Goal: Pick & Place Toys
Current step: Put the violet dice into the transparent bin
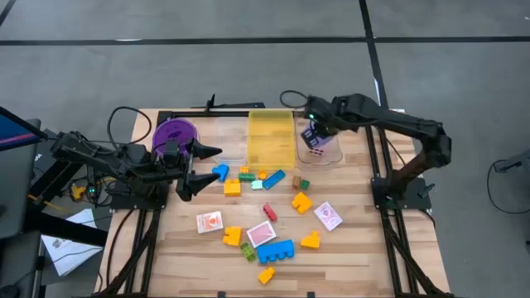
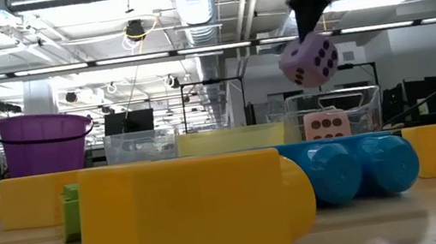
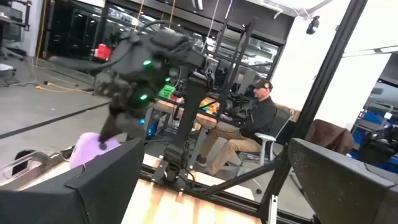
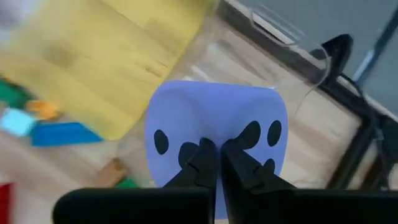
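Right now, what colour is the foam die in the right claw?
Purple foam die with dark pips, pinched in the right claw; right wrist view shows it best.

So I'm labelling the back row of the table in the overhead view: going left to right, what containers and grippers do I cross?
Purple bowl → left gripper, open just in front of it → yellow bin → right gripper, shut on the purple die above the clear bin.

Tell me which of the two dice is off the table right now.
The purple die. The right gripper holds it in the air above the clear bin, fingers shut on it. The pink die sits low inside that bin.
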`<state>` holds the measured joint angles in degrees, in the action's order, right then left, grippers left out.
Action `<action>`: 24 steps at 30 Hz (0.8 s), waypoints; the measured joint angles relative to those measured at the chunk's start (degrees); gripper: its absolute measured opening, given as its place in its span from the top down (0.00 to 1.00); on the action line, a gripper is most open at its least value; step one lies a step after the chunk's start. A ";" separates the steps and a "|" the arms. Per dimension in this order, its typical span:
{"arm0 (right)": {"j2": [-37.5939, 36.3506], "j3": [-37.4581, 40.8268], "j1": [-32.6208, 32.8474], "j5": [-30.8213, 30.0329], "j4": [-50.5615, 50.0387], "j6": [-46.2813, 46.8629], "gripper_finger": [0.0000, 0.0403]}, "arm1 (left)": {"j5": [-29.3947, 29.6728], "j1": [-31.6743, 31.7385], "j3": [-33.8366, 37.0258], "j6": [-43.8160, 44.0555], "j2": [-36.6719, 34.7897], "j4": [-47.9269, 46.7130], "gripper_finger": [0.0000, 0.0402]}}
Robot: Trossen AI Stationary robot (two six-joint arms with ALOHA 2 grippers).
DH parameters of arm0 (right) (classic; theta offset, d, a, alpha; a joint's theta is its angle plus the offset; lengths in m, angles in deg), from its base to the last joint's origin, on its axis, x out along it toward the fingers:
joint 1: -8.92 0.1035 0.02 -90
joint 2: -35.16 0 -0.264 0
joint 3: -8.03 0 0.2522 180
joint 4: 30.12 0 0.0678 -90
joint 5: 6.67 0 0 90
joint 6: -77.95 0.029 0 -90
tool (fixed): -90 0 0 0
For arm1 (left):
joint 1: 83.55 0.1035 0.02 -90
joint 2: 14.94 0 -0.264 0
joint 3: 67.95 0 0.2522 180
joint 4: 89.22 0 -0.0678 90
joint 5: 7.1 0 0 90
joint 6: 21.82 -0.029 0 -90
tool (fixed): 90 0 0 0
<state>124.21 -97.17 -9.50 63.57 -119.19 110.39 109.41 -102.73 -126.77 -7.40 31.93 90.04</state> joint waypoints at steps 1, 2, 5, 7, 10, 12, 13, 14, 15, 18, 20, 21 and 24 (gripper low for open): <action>0.99 0.00 -1.05 0.16 0.04 -1.01 1.00 | 0.24 0.00 0.00 0.02 0.00 0.00 0.01; 1.99 0.00 -1.94 0.41 0.07 -1.74 1.00 | 0.58 0.00 0.00 0.02 0.00 0.00 0.01; 4.74 0.00 -3.31 2.86 0.06 -2.86 1.00 | 1.27 0.00 0.00 0.02 0.00 0.02 0.01; 5.73 0.00 -3.24 4.81 -0.10 -2.87 1.00 | 1.47 0.00 0.00 0.02 0.00 0.02 0.01; 6.71 -0.02 -1.74 5.19 -0.61 -2.11 1.00 | 1.45 0.00 0.00 0.02 0.00 0.02 0.01; 7.62 -0.02 -0.85 5.48 -1.75 -0.97 1.00 | 1.45 0.00 0.00 0.02 0.00 0.02 0.01; 8.04 -0.02 -0.41 5.70 -2.37 -0.26 1.00 | 1.45 0.01 0.00 0.02 0.00 0.02 0.01; 8.50 -0.02 0.01 5.77 -2.99 0.36 1.00 | 1.45 0.00 0.00 0.02 0.00 0.00 0.01; 8.84 -0.06 0.42 5.80 -3.36 0.84 1.00 | 1.45 0.00 0.00 0.02 0.00 0.00 0.01; 9.30 0.84 1.69 5.27 -2.94 2.14 1.00 | 1.43 0.00 0.00 0.02 0.00 -0.05 0.01; 9.60 1.54 2.33 4.70 -2.12 2.91 1.00 | 1.41 0.00 0.00 0.02 0.00 -0.07 0.01; 9.53 2.04 2.37 4.66 -1.66 3.02 1.00 | 1.41 0.00 0.00 0.02 0.00 -0.07 0.01; 9.34 4.13 2.23 3.30 -0.79 4.09 1.00 | 1.38 0.00 0.00 0.14 0.00 -0.10 0.01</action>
<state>133.55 -93.04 -7.28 66.87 -119.97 114.47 110.80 -102.73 -126.77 -7.27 31.93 89.94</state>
